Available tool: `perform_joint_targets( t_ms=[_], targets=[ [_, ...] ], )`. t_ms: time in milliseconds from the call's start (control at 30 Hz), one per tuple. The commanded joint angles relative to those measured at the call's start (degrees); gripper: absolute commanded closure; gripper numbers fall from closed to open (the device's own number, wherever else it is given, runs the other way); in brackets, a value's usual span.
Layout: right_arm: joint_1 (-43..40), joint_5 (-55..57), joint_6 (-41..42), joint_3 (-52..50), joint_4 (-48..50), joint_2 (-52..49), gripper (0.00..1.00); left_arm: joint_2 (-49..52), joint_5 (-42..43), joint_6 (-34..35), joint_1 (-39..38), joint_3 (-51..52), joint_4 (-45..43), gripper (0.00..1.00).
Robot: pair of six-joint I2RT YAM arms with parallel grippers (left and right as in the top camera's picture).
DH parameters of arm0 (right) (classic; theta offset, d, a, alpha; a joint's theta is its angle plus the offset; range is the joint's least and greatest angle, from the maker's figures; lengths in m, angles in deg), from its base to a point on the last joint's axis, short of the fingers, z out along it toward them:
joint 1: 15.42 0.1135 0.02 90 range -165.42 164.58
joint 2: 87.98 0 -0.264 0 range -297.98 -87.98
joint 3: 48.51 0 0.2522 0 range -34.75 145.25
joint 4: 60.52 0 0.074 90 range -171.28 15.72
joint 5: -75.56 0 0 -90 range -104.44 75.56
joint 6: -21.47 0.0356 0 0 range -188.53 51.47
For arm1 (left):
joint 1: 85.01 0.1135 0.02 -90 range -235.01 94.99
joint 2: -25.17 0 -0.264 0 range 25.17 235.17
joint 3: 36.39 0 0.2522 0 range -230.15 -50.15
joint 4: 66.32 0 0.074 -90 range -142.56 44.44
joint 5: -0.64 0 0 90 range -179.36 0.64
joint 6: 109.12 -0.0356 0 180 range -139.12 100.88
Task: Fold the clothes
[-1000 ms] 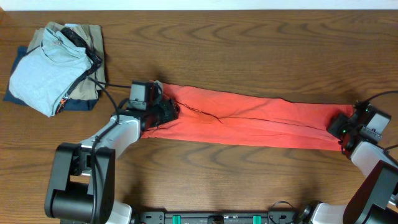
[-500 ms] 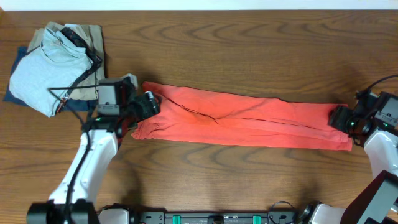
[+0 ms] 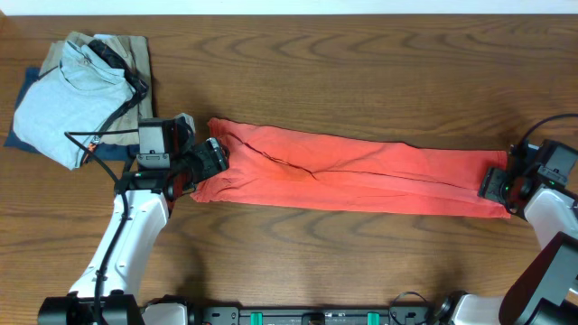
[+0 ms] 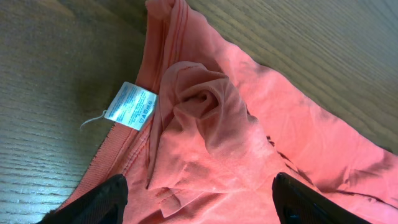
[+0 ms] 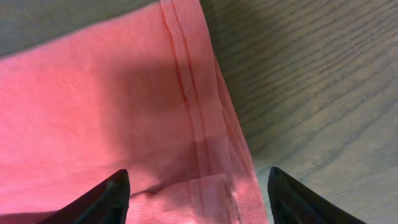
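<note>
**A:** Two grippers at the cloth. Is either one holding it?

**B:** Neither is pinching anything. The left gripper (image 3: pixel 209 158) sits at the left end of the coral-red T-shirt (image 3: pixel 352 176). Its fingers (image 4: pixel 107 202) are spread wide, with the fabric lying between and under them. The right gripper (image 3: pixel 496 184) is at the right end, spread just as wide. The right fingers (image 5: pixel 111 196) stand either side of the stitched hem. Whether any tip touches the cloth, I cannot tell.

**A:** How does the shirt lie?

**B:** It lies as a long narrow band across the middle of the wooden table (image 3: pixel 361 63), the left end a little farther back than the right. At the left end the cloth is bunched into a small rolled lump. A white care label (image 4: pixel 130 106) beside the lump sticks out over the bare wood. At the right end the hem lies flat.

**A:** Anything else on the table?

**B:** A pile in the back-left corner. A folded light-blue shirt (image 3: pixel 59 113) lies on top, with a tan garment (image 3: pixel 135 54) and a navy garment (image 3: pixel 117 152) showing beneath it. The pile is near the left gripper and apart from the red shirt.
</note>
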Motion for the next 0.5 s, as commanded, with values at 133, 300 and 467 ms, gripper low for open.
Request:
perform_joint_targets(
  t_ms=[133,300,467],
  targets=[
    [-0.63,-0.33,-4.44,-0.48,1.03,-6.32,0.35,0.15,-0.7,-0.55,0.2,-0.09,0.79,0.24],
    [-0.63,-2.43,-4.42,-0.48,1.18,-11.89,0.44,0.15,-0.7,-0.55,0.2,-0.09,0.79,0.24],
    [-0.63,-4.57,-4.35,-0.37,1.79,-12.63,0.91,0.15,-0.72,-0.55,0.2,-0.09,0.74,0.24]
  ],
)
